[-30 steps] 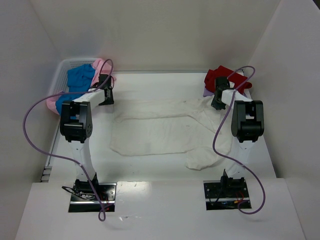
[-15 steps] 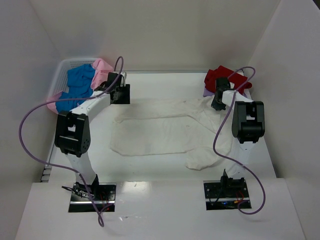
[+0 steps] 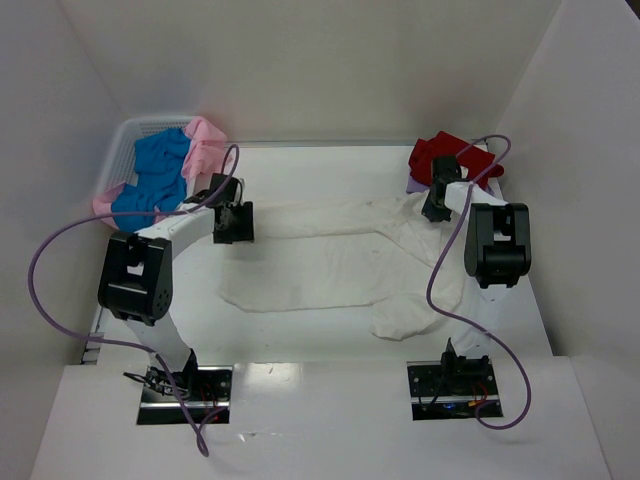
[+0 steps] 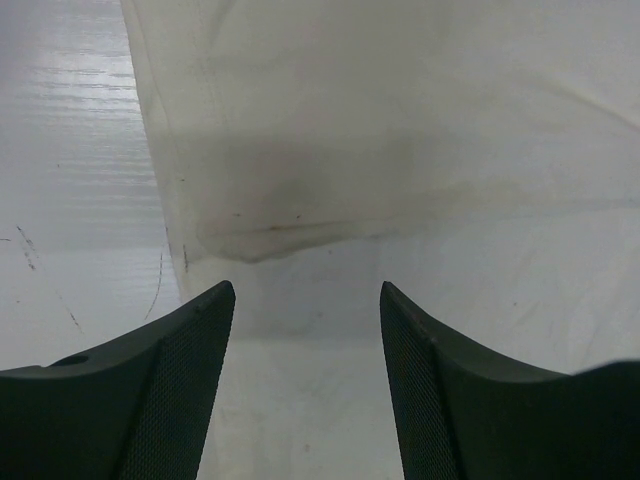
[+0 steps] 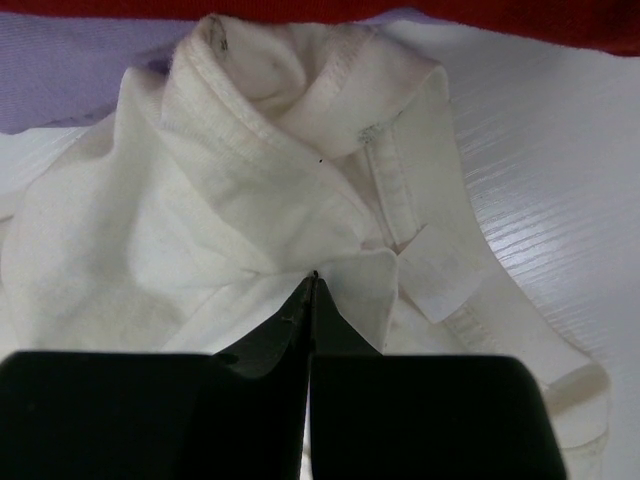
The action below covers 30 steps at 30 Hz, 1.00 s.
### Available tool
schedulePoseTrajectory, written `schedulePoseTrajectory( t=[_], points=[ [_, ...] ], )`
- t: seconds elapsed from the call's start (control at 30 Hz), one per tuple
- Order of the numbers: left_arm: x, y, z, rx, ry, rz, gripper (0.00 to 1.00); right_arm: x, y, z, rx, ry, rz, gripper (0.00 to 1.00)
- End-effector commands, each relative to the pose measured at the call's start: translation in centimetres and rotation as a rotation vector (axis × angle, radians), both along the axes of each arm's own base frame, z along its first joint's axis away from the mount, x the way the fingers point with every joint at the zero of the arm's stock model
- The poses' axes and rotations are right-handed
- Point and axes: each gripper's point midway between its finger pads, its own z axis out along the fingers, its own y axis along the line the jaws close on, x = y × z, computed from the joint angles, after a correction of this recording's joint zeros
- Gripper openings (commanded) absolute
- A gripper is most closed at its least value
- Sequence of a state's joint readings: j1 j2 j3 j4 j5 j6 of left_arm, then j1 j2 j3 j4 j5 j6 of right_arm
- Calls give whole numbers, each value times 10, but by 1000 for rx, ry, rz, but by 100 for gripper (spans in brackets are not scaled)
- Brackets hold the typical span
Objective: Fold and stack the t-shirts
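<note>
Top view: cream-white t-shirt [image 3: 330, 265] lay mid-table with its far side already folded over, sleeves toward 3 o'clock. The left gripper [image 3: 232, 222] hung over its 10 o'clock corner and the right gripper [image 3: 437, 205] sat on the 2 o'clock corner. A red t-shirt [image 3: 440, 155] lay over a lavender t-shirt [image 3: 413, 184] at 1 o'clock. A blue t-shirt [image 3: 155, 175] and a pink t-shirt [image 3: 207, 140] sat in the white basket [image 3: 122, 140] at 10 o'clock.

Left wrist: the left gripper [image 4: 305, 290] had its jaws apart and held nothing. The cream-white t-shirt [image 4: 400, 130] edge lay just ahead at 12 o'clock, with bare table [image 4: 70, 150] at 9 o'clock.

Right wrist: the right gripper [image 5: 311, 285] was closed, seemingly pinching a bunched fold of the cream-white t-shirt [image 5: 150, 230]. Lavender t-shirt [image 5: 70, 80] and red t-shirt [image 5: 500, 15] showed at 12 o'clock.

Step, as judged: setting up a further fold, with one corner held. The next move called for the left jaws to drop onto the edge and close.
</note>
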<state>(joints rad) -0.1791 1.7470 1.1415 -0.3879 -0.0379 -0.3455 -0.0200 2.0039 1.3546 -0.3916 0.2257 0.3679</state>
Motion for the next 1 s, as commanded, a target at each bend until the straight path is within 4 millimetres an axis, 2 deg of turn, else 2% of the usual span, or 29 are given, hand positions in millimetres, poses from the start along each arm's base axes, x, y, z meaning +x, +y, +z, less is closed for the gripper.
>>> schedulePoseTrajectory(
  t=[0.0, 0.07, 0.2, 0.33, 0.63, 0.97],
  points=[
    [7, -2, -5, -11, -16, 18, 68, 2, -1, 17, -2, -44, 9, 0],
    [11, 1, -5, 6, -23, 28, 68, 2, -1, 17, -2, -44, 9, 0],
    [13, 20, -10, 103, -21, 81, 62, 2, -1, 17, -2, -44, 9, 0],
    [10, 34, -19, 178, 14, 114, 61, 2, -1, 17, -2, -44, 9, 0],
    [27, 41, -17, 221, -34, 135, 52, -1, -1, 14, -2, -35, 9, 0],
    [29, 50, -17, 266, -39, 159, 24, -1, -1, 14, -2, -35, 9, 0]
  ],
)
